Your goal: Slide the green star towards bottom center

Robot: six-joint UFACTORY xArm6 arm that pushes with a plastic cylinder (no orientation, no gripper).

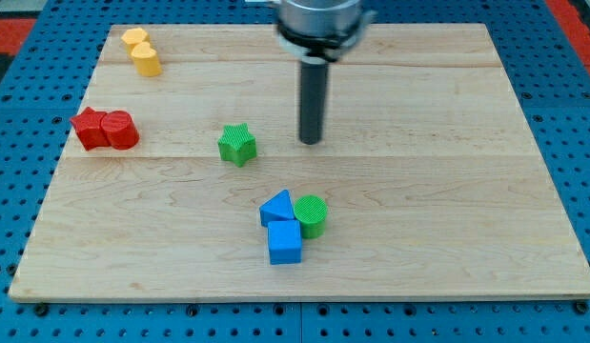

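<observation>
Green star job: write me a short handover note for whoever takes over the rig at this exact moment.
My tip is on the board, to the view's right of the green star, apart from it, at about its height in the view.
The green star sits near the board's middle, left of centre, untouched as far as the view shows.
Below it, toward the bottom centre, cluster the blue triangle, blue cube and green cylinder.
Done: nothing visible yet.
Left: bring the tip above the star, then push it down; the cluster probably crowds the path.
</observation>
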